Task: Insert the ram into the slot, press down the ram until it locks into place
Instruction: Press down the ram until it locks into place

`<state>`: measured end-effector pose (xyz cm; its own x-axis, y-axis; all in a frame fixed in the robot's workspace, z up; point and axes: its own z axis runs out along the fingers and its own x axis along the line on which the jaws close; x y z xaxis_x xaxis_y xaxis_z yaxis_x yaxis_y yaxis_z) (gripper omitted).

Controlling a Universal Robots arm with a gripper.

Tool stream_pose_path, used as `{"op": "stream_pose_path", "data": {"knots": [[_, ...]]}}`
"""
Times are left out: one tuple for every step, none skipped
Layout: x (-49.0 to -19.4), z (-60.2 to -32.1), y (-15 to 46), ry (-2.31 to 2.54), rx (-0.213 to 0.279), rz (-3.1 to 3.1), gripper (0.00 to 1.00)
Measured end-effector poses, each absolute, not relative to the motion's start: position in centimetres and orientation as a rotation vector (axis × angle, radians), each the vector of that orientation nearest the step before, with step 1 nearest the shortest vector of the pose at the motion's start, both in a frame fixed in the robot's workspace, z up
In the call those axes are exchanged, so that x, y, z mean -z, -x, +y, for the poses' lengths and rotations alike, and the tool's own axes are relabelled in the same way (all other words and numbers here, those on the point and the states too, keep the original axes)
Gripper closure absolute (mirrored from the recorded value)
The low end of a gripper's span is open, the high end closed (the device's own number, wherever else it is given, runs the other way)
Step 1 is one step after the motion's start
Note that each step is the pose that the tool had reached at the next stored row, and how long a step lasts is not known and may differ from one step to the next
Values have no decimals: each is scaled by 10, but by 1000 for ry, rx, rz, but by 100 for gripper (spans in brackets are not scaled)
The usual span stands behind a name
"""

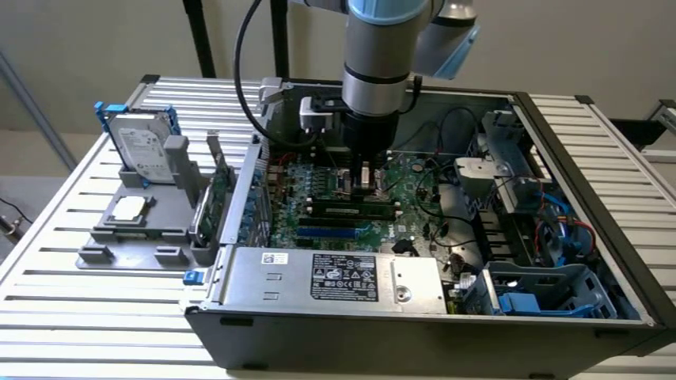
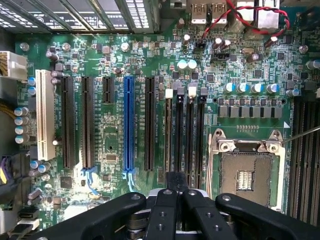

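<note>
The ram is a thin green stick with dark chips. It stands on edge in a black memory slot, the one of several parallel sockets that lies closest to the expansion slots. In the wrist view the ram shows as a narrow olive line along that socket. My gripper hangs straight over the stick's middle. Its black fingers are drawn together with no gap, so my gripper is shut. Contact with the stick's top edge is hidden. The neighbouring sockets are bare, with pale clips at their ends.
An open CPU socket lies beside the memory sockets, and a blue slot and a white slot on their other side. The power supply and case walls box in the board. A hard drive and a bracketed green card stand outside the case.
</note>
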<state>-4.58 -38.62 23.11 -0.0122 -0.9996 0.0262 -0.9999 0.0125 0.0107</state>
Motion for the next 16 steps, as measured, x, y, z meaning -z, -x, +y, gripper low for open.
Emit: {"op": "stream_pose_path", "data": {"knots": [[-230,-386,46,-2189,-17,-2216,89],[-229,-386,46,-2189,-17,-2216,89],[-229,-386,46,-2188,-18,-2216,89],[-228,-386,46,-2189,-17,-2216,89],[-226,-386,46,-2188,-17,-2216,89],[-226,-386,46,-2188,-18,-2215,89],[-225,-386,46,-2188,-18,-2215,89],[-225,-386,46,-2188,-17,-2216,89],[-226,-385,46,-2188,-15,-2215,89],[-228,-385,46,-2188,-11,-2215,89],[-232,-385,46,-2186,-10,-2214,89],[-237,-385,46,-2185,-8,-2213,89],[-241,-385,46,-2185,-7,-2212,89],[-246,-385,46,-2184,-6,-2211,89],[-250,-385,46,-2184,-4,-2211,89],[-254,-385,46,-2183,-4,-2210,89]]}}
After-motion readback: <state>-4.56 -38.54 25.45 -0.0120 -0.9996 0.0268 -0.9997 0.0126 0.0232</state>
